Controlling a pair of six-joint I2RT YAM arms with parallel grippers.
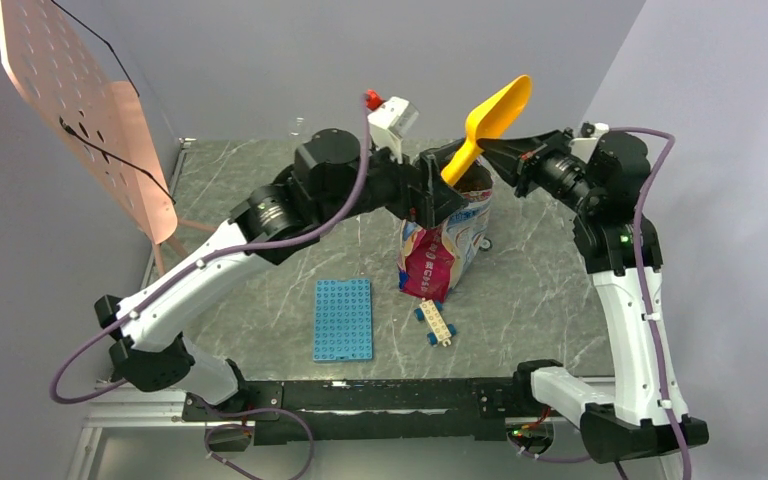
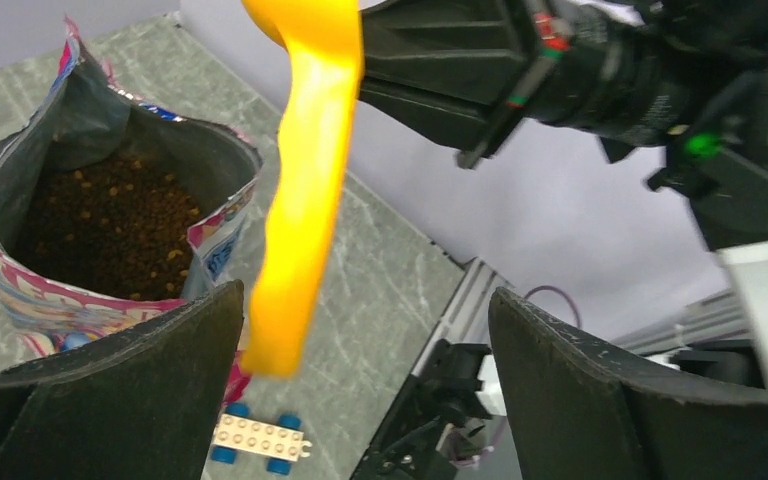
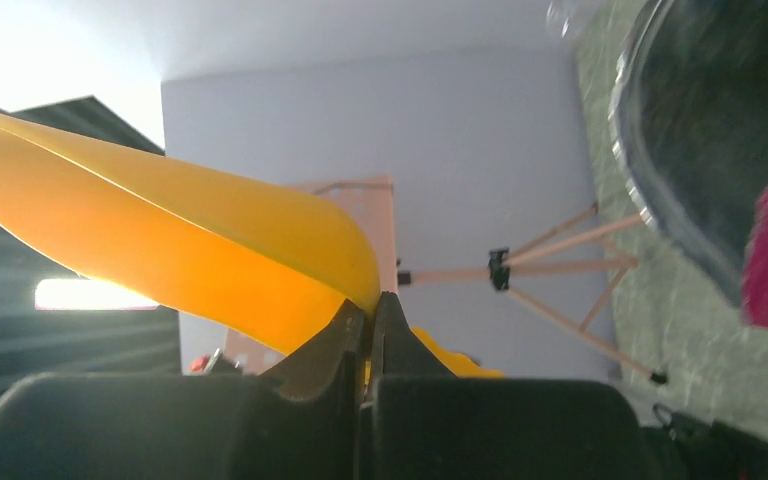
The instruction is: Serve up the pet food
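One scoop [image 2: 305, 200] pinched in right fingers [image 3: 352, 338]; left fingers [image 2: 130, 400] wide open, empty, beside pet food [image 2: 110, 230].

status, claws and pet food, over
Left claw open around scoop handle, about to take it. Right claw shut on yellow scoop above bag. Pet food in bag.

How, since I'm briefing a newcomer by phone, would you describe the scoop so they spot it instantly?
On the grey marbled table, an open pink-red pet food bag stands mid-table. Above its mouth the right pincer holds the scoop by its handle, bowl raised. It is the only bright yellow thing; the blue plate and brick car lie flat nearer the arms.
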